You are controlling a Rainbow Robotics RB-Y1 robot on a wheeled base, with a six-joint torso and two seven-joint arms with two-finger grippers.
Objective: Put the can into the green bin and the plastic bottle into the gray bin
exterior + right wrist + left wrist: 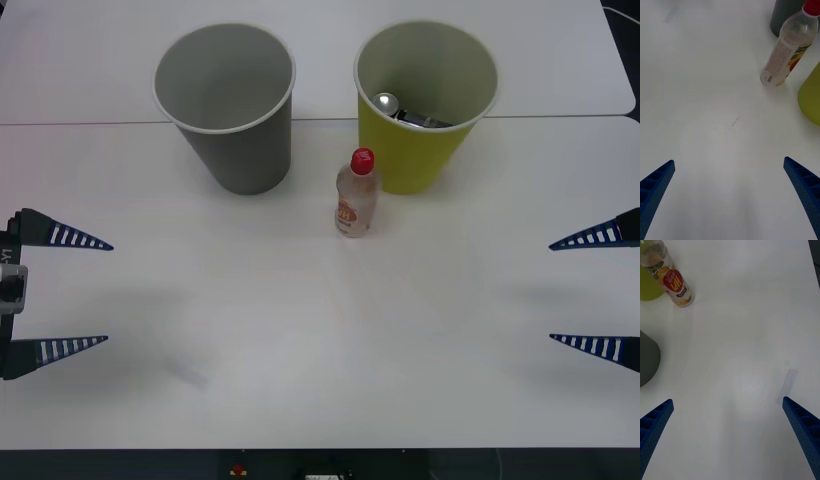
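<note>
White table carries the gray bin and, to its right, the green bin, both upright at the far side. Inside the green bin lies the can. Just in front, between the bins, the plastic bottle stands upright, well apart from both grippers. Left gripper and right gripper hover spread wide at the table's edges, holding nothing.

Place: robot test lab, most likely | Evidence: plain white bench — two pushed together, seam visible — staged props, no household clutter
</note>
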